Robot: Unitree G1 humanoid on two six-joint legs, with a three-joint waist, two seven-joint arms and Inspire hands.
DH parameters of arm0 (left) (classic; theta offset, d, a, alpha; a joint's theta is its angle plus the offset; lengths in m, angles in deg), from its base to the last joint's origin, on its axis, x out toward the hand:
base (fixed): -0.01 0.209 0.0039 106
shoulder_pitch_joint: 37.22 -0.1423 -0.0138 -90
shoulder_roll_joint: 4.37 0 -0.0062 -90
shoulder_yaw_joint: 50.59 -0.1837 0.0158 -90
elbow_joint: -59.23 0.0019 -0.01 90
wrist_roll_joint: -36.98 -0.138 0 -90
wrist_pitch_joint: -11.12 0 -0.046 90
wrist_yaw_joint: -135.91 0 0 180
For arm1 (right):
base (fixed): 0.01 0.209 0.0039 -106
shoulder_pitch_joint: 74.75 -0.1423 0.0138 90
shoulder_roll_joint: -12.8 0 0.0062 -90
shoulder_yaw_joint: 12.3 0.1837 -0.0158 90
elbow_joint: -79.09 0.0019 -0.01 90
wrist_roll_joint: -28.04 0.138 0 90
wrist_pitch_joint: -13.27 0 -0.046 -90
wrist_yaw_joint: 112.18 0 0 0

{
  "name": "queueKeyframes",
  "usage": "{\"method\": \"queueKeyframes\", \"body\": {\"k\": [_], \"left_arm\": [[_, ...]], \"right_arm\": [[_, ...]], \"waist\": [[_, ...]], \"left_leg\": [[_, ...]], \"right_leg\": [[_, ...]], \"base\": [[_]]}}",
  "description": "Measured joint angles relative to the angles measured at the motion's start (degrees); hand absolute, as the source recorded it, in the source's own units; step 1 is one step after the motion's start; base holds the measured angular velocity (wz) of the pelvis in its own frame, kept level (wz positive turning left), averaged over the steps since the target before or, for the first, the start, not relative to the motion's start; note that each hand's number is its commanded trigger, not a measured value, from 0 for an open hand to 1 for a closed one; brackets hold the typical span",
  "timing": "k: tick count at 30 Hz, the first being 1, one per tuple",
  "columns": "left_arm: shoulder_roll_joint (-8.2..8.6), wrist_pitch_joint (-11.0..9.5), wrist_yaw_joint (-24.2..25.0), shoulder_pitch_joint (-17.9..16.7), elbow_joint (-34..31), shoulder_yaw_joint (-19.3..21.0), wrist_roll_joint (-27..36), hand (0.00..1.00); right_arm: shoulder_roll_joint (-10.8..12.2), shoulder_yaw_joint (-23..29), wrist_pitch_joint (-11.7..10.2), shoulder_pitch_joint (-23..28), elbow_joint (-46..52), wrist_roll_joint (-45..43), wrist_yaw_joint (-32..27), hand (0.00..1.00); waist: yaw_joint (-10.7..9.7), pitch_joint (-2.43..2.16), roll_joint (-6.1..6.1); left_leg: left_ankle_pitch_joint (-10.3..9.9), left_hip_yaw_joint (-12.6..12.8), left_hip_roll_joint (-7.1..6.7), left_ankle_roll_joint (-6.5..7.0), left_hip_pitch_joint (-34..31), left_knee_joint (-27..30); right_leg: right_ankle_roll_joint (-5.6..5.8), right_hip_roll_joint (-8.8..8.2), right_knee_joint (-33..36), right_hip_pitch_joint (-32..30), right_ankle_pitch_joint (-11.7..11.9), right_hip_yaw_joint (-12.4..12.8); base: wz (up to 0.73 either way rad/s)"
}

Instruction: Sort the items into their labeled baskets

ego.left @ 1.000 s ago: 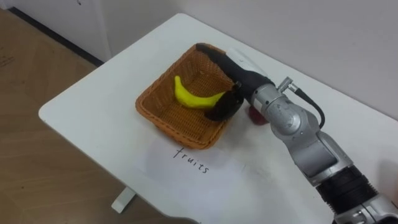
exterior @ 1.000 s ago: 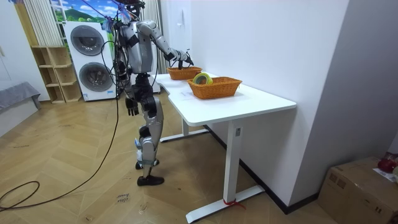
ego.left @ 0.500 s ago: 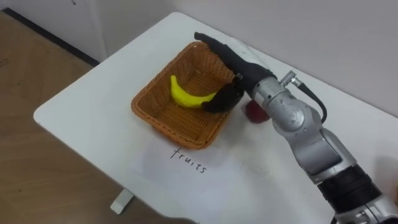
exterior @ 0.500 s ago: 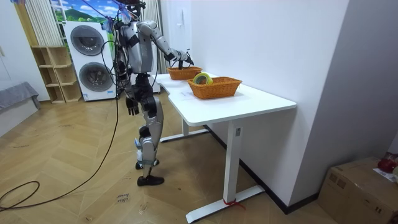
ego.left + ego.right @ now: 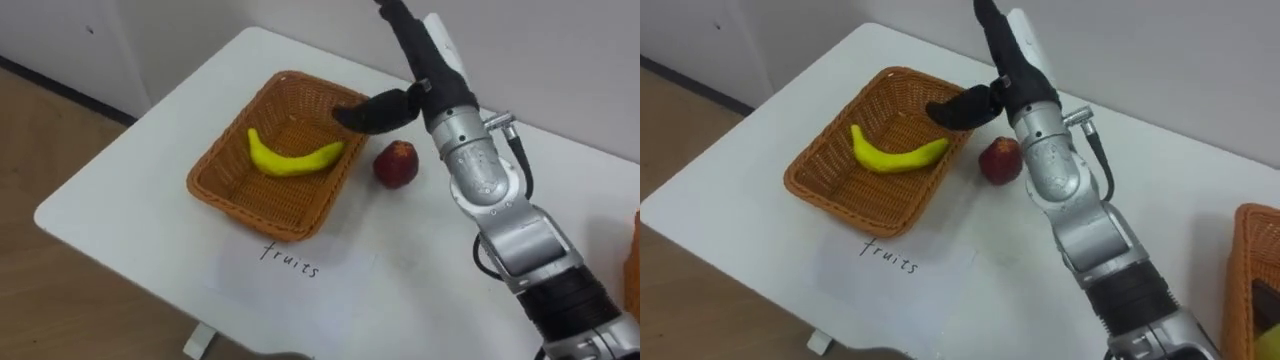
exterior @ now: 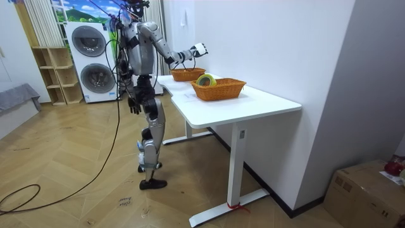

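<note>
White surface [image 5: 130, 190] carries a round red apple [image 5: 396, 164] at frame centre, touching neither the brown wicker basket [image 5: 205, 190] beside it nor the yellow banana [image 5: 290, 158] inside; the right hand [image 5: 428, 75], fingers [image 5: 402, 28] straight and empty, should descend squarely over the apple

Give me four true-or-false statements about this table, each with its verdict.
1. The banana lies in the basket. True.
2. The apple is in the basket too. False: it sits on the table, just right of the basket.
3. The right hand grips the apple. False: it is open, raised over the basket's far corner, holding nothing.
4. A paper lies on the table at the basket's near side. True.
</note>
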Motion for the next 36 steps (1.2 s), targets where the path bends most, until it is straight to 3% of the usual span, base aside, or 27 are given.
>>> {"method": "queueKeyframes", "body": {"k": [10, 16, 27, 36], "left_arm": [[0.60, 0.34, 0.34, -0.12, 0.84, -0.98, -0.06, 0.00], [1.02, 0.87, 0.52, 0.24, 0.86, -2.14, -0.09, 0.00], [1.60, 1.44, 1.85, -0.43, 0.98, -2.15, -0.12, 0.00], [1.90, 1.58, 2.92, -0.43, 0.90, -2.18, 0.01, 0.00]], "right_arm": [[0.12, 1.85, -0.20, 4.31, -1.03, 3.00, -2.04, 0.00], [0.12, 1.77, 0.18, 5.20, -4.59, 3.75, -1.64, 0.00], [1.26, 1.88, 0.17, 5.40, -6.36, 4.11, 0.30, 0.00], [1.39, 3.60, 0.16, 5.39, -8.01, 4.30, 2.15, 0.00]], "waist": [[-4.16, -0.33, 1.34], [-4.32, -0.30, 1.52], [-5.75, -0.07, 1.71], [-5.64, -0.03, 1.43]], "left_leg": [[0.03, 2.87, 0.53, 0.07, 0.93, -0.71], [0.04, 4.62, 0.98, 0.04, 0.91, -0.88], [0.03, 4.07, 0.89, 0.06, 1.29, -0.61], [0.03, 3.86, 0.89, 0.06, 1.27, -0.67]], "right_leg": [[-0.23, 0.35, 0.17, -0.27, 0.29, 3.35], [-0.50, 0.66, 0.23, -1.06, 0.67, 4.49], [-0.41, 0.49, 0.02, -0.43, 0.68, 3.52], [-0.41, 0.46, 0.13, -0.39, 0.68, 3.18]], "base": [[-0.15], [-0.14], [0.03], [0.00]]}}
